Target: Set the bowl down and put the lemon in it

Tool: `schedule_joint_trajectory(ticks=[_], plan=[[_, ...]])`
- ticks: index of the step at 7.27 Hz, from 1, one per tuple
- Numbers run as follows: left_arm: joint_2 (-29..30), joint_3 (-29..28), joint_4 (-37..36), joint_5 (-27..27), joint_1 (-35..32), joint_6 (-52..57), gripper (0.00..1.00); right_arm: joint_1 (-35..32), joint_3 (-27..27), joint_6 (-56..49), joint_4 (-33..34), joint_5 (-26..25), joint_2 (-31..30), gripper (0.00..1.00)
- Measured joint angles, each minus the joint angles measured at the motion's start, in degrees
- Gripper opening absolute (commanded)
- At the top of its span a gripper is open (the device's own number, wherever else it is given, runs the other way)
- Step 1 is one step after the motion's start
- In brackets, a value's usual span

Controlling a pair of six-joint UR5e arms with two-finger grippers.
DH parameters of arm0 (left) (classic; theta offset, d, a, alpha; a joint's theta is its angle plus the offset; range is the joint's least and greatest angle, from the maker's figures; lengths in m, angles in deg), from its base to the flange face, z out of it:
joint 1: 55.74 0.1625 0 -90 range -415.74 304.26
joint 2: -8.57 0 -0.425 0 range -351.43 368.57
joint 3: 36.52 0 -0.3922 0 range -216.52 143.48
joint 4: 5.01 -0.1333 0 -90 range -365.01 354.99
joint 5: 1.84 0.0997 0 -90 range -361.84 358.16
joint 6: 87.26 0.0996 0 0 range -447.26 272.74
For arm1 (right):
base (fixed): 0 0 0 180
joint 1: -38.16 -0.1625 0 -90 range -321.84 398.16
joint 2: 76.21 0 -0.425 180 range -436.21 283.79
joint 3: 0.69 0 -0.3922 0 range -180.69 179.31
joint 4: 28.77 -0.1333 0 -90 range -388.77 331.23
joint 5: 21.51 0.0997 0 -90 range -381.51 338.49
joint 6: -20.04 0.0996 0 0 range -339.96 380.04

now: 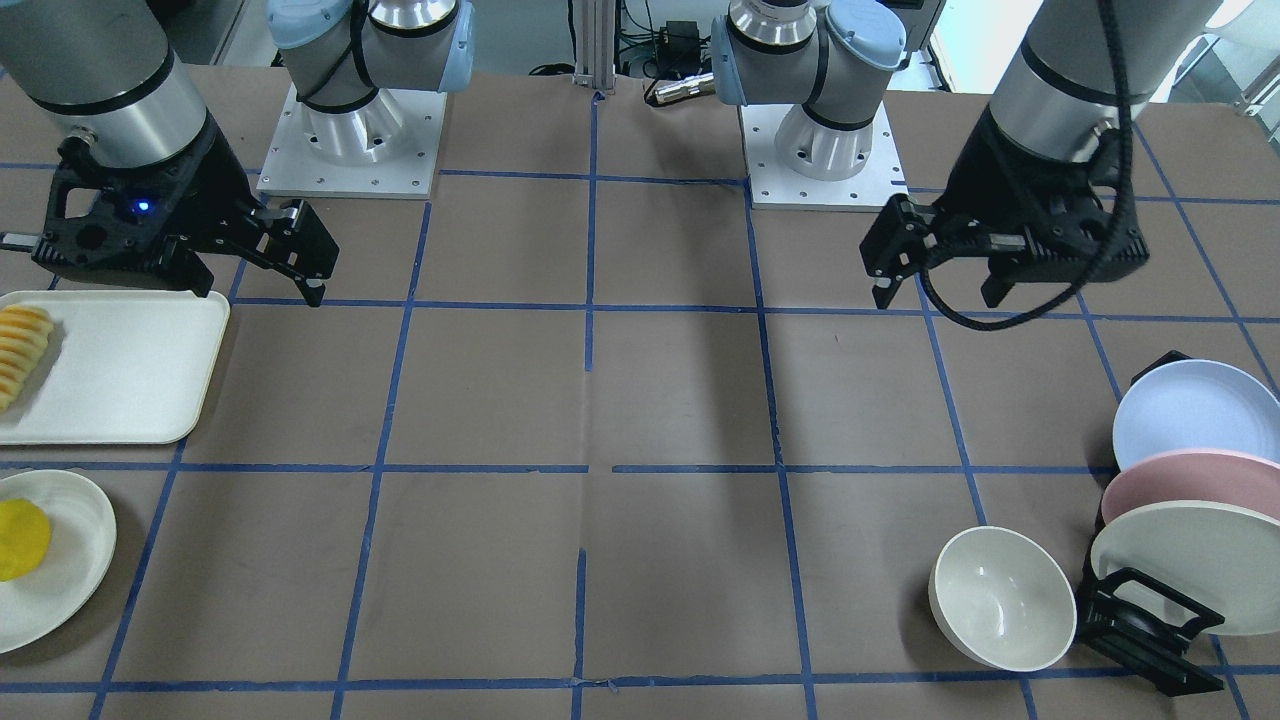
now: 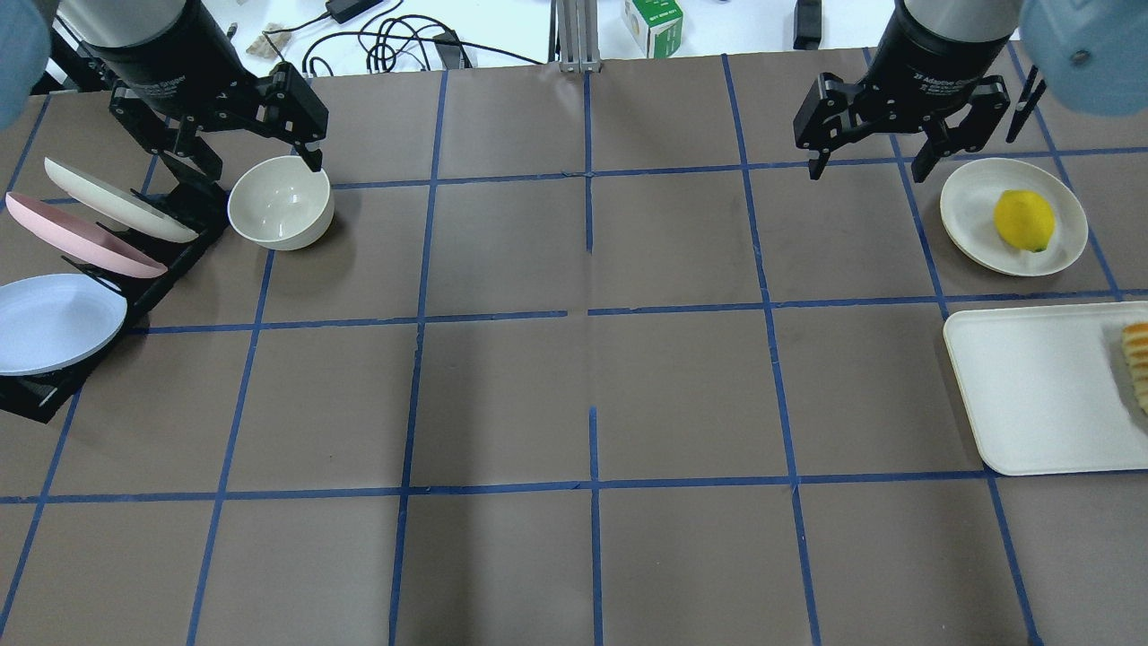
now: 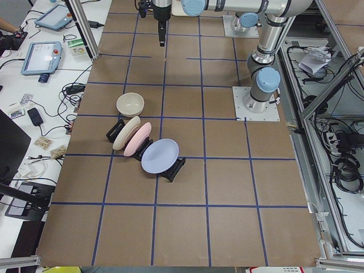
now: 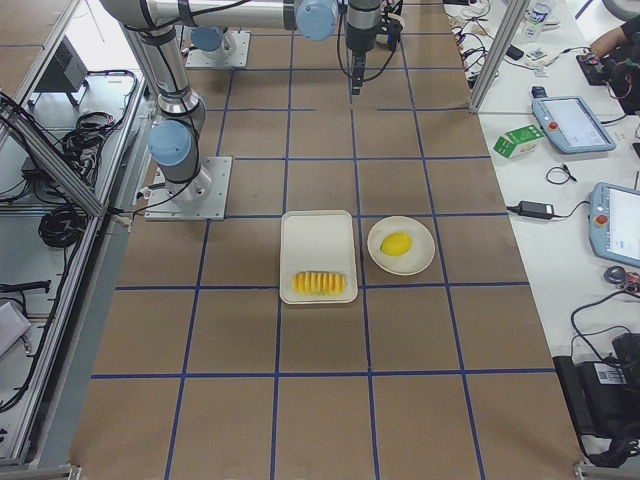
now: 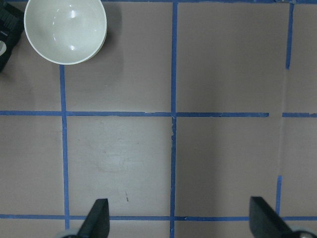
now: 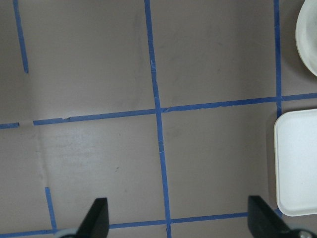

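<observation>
- Left gripper [image 1: 938, 290] is held raised above the table [image 2: 682, 395], its fingers spread wide with nothing between them.
- Likewise, the right gripper [image 1: 258, 285] is held raised over the table's other side, fingers spread wide and nothing gripped.
- In each wrist view, both fingertips are seen over bare table surface.
- The bowl [image 2: 281, 202] is set upright on the table, mouth upward, on the robot's left side toward the far edge; it is untouched, and the left gripper is well apart from it.
- Nothing is seen inside the bowl beyond its glossy cream inner wall.
- The lemon [image 2: 1023, 220] is laid on a shallow cream plate [image 2: 964, 193] on the robot's right side, well apart from the bowl and near the right gripper, which is not touching it.
- Just beside the bowl, a black rack [image 2: 193, 205] is placed, and three plates are held tilted in it: a cream plate [image 2: 117, 202] nearest the bowl, then a pink plate [image 2: 72, 238], then a pale blue plate [image 2: 54, 318].
- Near the lemon's plate, a cream tray [image 2: 1031, 395] is laid flat, with sliced yellow-orange food [image 2: 1137, 359] at its outer end.
- The table is covered in brown and marked into squares by blue tape.
</observation>
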Motion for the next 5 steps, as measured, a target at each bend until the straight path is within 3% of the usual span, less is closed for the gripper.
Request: schedule_joint_trajectory(ticks=[3, 5], plan=[[10.61, 0.02, -10.03, -0.24, 9.66, 11.30, 1.00, 5.98, -0.27, -2.54, 0.26, 0.07, 2.18, 1.00], [18.64, -0.02, -19.66, -0.19, 13.00, 17.14, 1.00, 12.49, -0.17, -9.71, 1.94, -0.20, 5.48, 1.00]])
